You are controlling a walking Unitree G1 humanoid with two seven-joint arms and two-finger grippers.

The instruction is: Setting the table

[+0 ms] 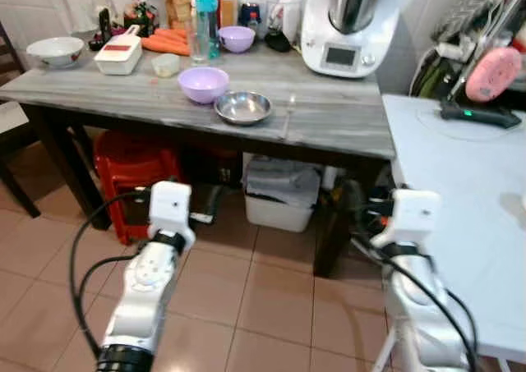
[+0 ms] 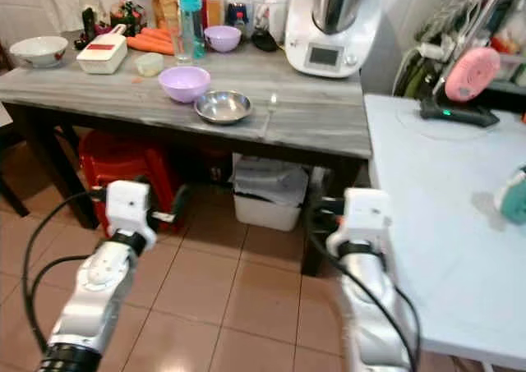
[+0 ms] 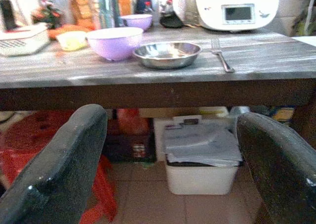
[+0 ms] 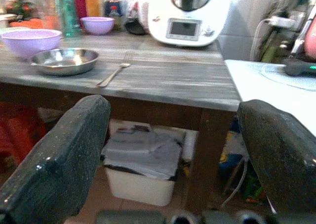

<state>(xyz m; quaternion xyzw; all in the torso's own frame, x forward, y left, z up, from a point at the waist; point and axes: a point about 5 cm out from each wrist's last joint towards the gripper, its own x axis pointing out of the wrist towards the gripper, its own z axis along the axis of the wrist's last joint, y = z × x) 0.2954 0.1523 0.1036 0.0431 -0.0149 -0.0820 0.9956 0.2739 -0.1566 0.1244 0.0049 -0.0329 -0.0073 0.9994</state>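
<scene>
Left wrist view gives the closest look at the task's things: a steel bowl (image 3: 167, 54) sits near the front edge of the grey wooden table (image 3: 148, 73), touching or just beside a lilac bowl (image 3: 114, 42), with a fork (image 3: 221, 56) lying apart from the steel bowl, its handle pointing toward the table's front edge. The left gripper (image 3: 170, 169) has its two black fingers spread wide and holds nothing; it hangs above table height, aimed toward the table. The right gripper (image 4: 173, 164) is likewise wide open and empty, also above table height, facing the same table from nearer its corner post.

The step in hand looks like an approach, before any pick. To do it well, the robot should probably close in on the table and keep an arm above the tabletop while reaching, since both grippers now sit higher than the rim. The fork is thin and flat, so a grasp from above across the handle seems safer than a sideways sweep that could push it into the steel bowl.

From the head, the left eye view shows what the wrists miss: a second lilac bowl (image 1: 237, 38) and a white bowl (image 1: 55, 52) farther back, a white kitchen machine (image 1: 349, 25), a red stool (image 1: 131, 171) and a white bin (image 1: 282, 193) under the table, and a white table (image 1: 460, 199) close on the robot's right.
</scene>
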